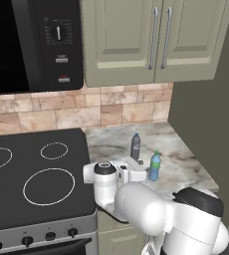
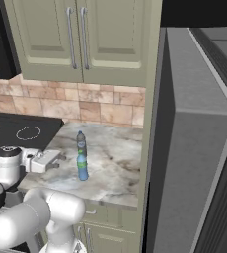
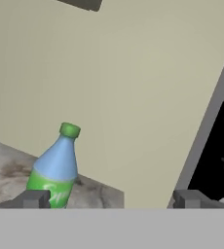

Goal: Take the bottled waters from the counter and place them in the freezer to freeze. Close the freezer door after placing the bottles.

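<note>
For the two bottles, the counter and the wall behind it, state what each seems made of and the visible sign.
Blue bottle: likely clear plastic, see-through tinted body, green cap, green label.
Grey bottle: likely smoky plastic, dark cap.
Counter: stone-like slab, marbled beige-grey veining.
Backsplash: seemingly stone or ceramic tile, blocky tan pieces with joints.

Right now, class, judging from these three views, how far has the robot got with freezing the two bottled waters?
Nothing looks done: the blue bottle and the grey bottle both stand upright on the counter.

In hand: the open gripper sits at counter height beside the blue bottle, its fingertips spread and holding nothing.

Left: grasp each bottle, carry it to the freezer, then shut the freezer door.
</note>
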